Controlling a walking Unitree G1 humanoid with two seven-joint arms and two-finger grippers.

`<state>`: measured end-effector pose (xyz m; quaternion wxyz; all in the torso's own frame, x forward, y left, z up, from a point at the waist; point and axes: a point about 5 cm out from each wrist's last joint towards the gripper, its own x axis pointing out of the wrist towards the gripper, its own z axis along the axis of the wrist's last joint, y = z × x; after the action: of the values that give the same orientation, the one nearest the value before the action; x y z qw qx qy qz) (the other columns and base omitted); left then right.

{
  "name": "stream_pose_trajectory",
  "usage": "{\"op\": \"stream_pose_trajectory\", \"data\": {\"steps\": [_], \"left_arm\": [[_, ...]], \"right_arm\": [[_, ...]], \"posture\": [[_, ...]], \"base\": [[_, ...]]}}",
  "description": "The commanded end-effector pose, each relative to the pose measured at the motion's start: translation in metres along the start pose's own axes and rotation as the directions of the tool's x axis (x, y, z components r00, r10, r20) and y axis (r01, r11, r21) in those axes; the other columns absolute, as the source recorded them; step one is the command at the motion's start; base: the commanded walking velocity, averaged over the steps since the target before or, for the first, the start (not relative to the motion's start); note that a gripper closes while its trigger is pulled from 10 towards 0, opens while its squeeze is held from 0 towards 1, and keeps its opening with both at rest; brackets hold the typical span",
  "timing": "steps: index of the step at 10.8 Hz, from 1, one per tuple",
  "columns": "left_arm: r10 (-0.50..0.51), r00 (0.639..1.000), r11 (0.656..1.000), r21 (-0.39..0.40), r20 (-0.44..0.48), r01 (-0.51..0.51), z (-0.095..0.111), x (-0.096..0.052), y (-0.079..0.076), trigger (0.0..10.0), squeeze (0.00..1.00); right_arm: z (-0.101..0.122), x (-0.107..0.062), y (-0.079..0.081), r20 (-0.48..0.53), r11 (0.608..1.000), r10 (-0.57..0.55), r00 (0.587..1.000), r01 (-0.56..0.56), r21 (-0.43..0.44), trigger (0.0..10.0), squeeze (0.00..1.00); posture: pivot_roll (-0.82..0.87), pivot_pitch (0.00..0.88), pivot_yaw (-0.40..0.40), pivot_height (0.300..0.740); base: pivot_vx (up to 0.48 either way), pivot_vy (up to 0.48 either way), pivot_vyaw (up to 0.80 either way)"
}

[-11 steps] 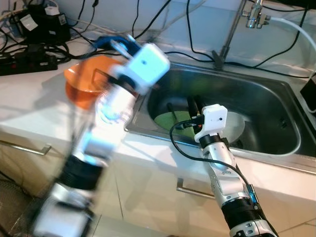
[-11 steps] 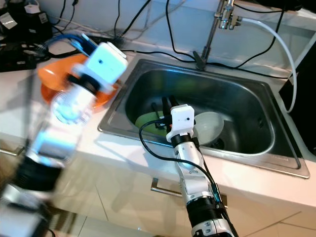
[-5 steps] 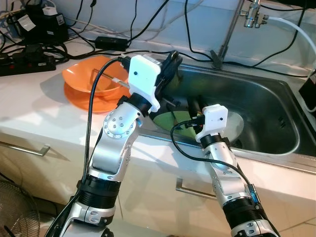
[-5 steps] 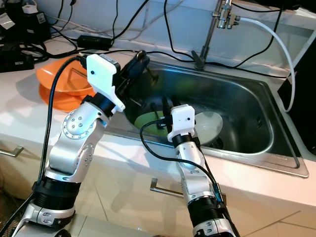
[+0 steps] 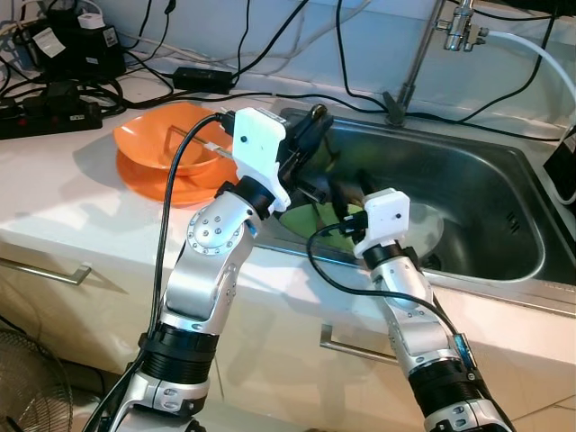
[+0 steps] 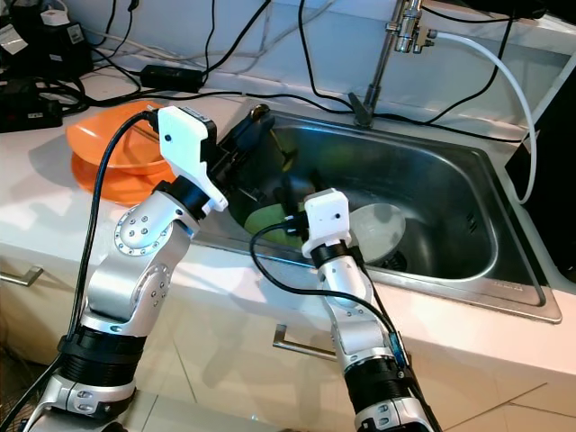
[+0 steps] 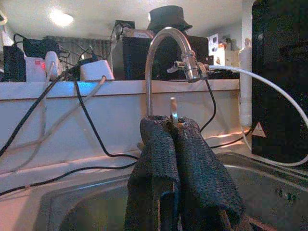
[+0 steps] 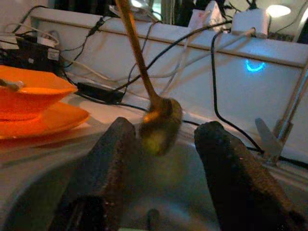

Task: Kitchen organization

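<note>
My left gripper (image 5: 304, 148) reaches over the left rim of the steel sink (image 5: 504, 261), shut on a metal spoon (image 8: 161, 122) whose tip pokes out above its fingers (image 7: 159, 159). The spoon hangs bowl-down, and in the right wrist view that bowl sits between the right gripper's spread fingers (image 8: 120, 149) without clearly touching them. My right gripper (image 5: 351, 193) is open inside the sink, above a green plate (image 5: 310, 219). A pale plate (image 5: 430, 229) lies beside the green one. An orange bowl (image 5: 162, 144) stands on an orange plate (image 5: 144, 187) on the counter to the left.
A tall faucet (image 5: 418, 63) with a white hose rises behind the sink. Black cables, an adapter and power strips (image 5: 54, 99) crowd the back of the counter. A thin utensil (image 5: 193, 139) rests in the orange bowl. Cabinet handles (image 5: 346, 346) run below the counter edge.
My left arm swung fast from over the orange bowl to the sink's left rim, then dipped slightly toward the right gripper. The right gripper shifted a little to the left.
</note>
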<state>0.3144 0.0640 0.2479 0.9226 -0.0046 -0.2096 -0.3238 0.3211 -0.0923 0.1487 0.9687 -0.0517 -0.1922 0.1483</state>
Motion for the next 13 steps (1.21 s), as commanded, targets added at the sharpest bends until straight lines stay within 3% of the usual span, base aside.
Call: {"op": "stream_pose_trajectory", "data": {"steps": [1, 2, 3, 4, 12, 13], "left_arm": [[-0.026, 1.0, 1.0, -0.017, -0.018, 0.025, -0.004, -0.001, -0.003, 10.0, 0.0], [-0.032, 0.999, 0.999, -0.02, -0.024, 0.032, -0.005, -0.001, -0.004, 10.0, 0.0], [-0.042, 0.999, 0.999, -0.018, -0.031, 0.041, -0.005, 0.0, -0.005, 10.0, 0.0], [-0.052, 0.998, 0.998, -0.024, -0.033, 0.052, -0.005, 0.001, -0.007, 10.0, 0.0], [-0.187, 0.978, 0.981, -0.072, -0.087, 0.181, -0.01, -0.005, -0.018, 10.0, 0.0], [-0.196, 0.977, 0.979, -0.072, -0.089, 0.19, -0.01, -0.004, -0.019, 10.0, 0.0]], "right_arm": [[0.012, 0.006, 0.004, 0.051, 1.0, 0.026, 0.998, -0.025, -0.017, 10.0, 1.0], [0.018, 0.008, 0.006, 0.069, 0.999, 0.031, 0.997, -0.031, -0.015, 10.0, 1.0], [0.021, 0.011, 0.008, 0.079, 0.999, 0.044, 0.996, -0.043, -0.009, 10.0, 0.34], [0.024, 0.012, 0.01, 0.085, 0.998, 0.055, 0.995, -0.054, -0.01, 10.0, 0.0], [0.027, 0.015, 0.014, 0.082, 0.998, 0.055, 0.995, -0.055, -0.005, 10.0, 0.0], [0.025, 0.015, 0.013, 0.073, 0.999, 0.05, 0.996, -0.05, -0.008, 0.0, 0.0]], "posture": [[0.22, 0.014, -0.058, 0.74], [0.22, 0.014, -0.058, 0.74], [0.22, 0.02, -0.053, 0.74], [0.22, 0.023, -0.053, 0.74], [0.23, 0.027, -0.049, 0.74], [0.23, 0.026, -0.049, 0.74]], "base": [[0.0, 0.0, 0.0], [0.0, 0.0, 0.0], [0.0, 0.0, 0.0], [0.0, 0.0, 0.0], [0.0, 0.0, 0.0], [0.0, 0.0, 0.0]]}}
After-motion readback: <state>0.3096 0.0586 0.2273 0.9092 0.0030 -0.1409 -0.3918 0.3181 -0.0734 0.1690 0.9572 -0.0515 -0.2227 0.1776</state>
